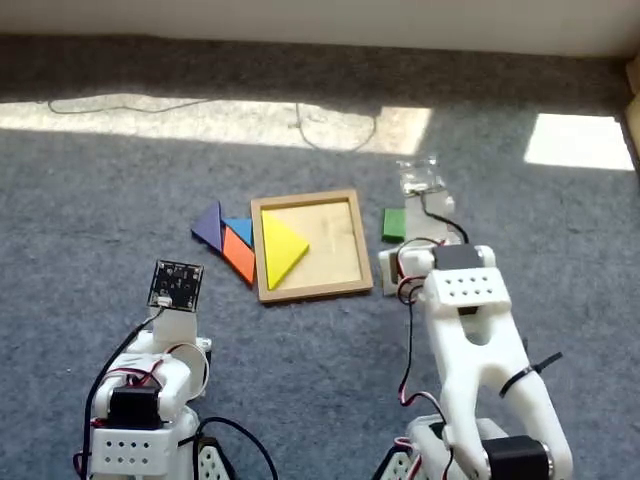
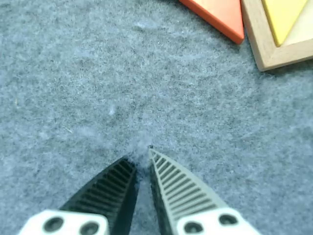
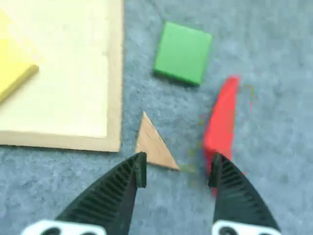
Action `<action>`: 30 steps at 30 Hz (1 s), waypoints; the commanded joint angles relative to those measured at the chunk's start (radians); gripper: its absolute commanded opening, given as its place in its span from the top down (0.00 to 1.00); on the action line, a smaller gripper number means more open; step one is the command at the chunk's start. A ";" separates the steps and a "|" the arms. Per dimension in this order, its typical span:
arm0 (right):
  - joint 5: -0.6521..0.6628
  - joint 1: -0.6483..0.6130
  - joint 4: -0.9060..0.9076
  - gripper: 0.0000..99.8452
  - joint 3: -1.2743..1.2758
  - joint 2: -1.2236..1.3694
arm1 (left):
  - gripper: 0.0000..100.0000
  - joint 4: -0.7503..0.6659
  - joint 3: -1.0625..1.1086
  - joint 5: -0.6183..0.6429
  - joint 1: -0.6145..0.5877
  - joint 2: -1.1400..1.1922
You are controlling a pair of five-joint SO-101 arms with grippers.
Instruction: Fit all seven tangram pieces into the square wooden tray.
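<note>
Our right end effector, part open beside the tray, should centre on the red piece before we pinch.

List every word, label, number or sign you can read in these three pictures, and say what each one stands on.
No text here can be read.
The wooden tray, the yellow triangle and the green square carry no print.
The small black board on an arm has pale specks on it, too small to read as letters or numbers.
</note>
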 commanded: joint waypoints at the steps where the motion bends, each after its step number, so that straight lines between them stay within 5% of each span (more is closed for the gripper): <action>1: 0.143 -0.087 -0.102 0.81 -0.051 -0.050 | 0.99 0.003 0.021 -0.003 -0.008 -0.022; 9: 0.351 -0.160 -0.182 0.81 -0.051 -0.007 | 0.99 0.003 0.021 -0.003 -0.008 -0.022; 20: -0.130 0.071 -0.030 0.81 -0.294 0.255 | 0.99 0.003 0.021 -0.003 -0.008 -0.022; 30: -0.157 0.084 0.404 0.67 -0.877 0.707 | 0.99 0.003 0.021 -0.003 -0.008 -0.022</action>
